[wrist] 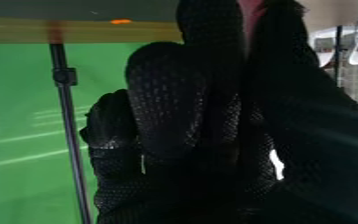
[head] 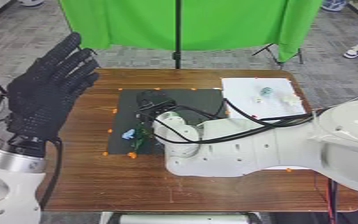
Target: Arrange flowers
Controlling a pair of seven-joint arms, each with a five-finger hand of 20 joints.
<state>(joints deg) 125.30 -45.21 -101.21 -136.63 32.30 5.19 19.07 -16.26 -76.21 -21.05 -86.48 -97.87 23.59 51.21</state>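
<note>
Left hand [head: 47,92] spread, by the worktop's [head: 104,185] left side. Right hand [head: 153,100] above black mat [head: 202,96]; its fingers nearly closed. Blue flower [head: 128,134] on mat, beside green stems [head: 141,142].

blurred blue flower [head: 128,134], white sheet [head: 245,92] part-hidden

Green curtain [head: 238,25] behind brown wooden table [head: 113,192]; grey carpeted floor [head: 140,57].

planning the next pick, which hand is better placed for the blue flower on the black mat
Right, probably: the right hand is over the black mat, nearer the blue flower, while the left hand is raised off to the mat's left.
</note>
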